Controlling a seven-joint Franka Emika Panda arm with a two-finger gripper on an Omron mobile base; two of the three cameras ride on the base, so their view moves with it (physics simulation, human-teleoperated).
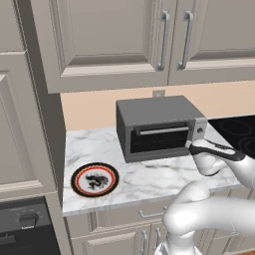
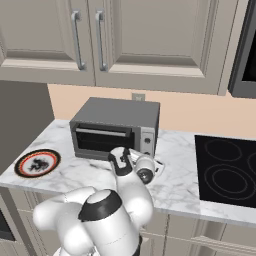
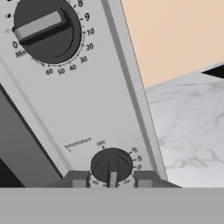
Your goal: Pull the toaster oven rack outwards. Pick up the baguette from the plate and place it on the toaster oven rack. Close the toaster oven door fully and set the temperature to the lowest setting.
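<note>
The dark grey toaster oven (image 1: 154,113) (image 2: 120,112) stands on the marble counter, and its door (image 1: 160,139) (image 2: 102,141) is closed. Rack and baguette are hidden. To the oven's left lies the plate (image 1: 74,180) (image 2: 20,165), with no bread on it. My gripper (image 1: 191,145) (image 3: 111,180) is at the silver side panel (image 3: 87,109). In the hand view its two fingertips (image 3: 78,179) sit against either side of the small dark temperature knob (image 3: 111,165). The larger timer knob (image 3: 47,29) is above it.
A black cooktop (image 1: 236,129) (image 2: 225,170) lies right of the oven. Upper cabinets (image 1: 114,40) hang over the counter. A black built-in oven (image 1: 25,229) sits low at the left, under a tall cabinet. Marble counter (image 1: 149,177) spreads in front of the toaster oven.
</note>
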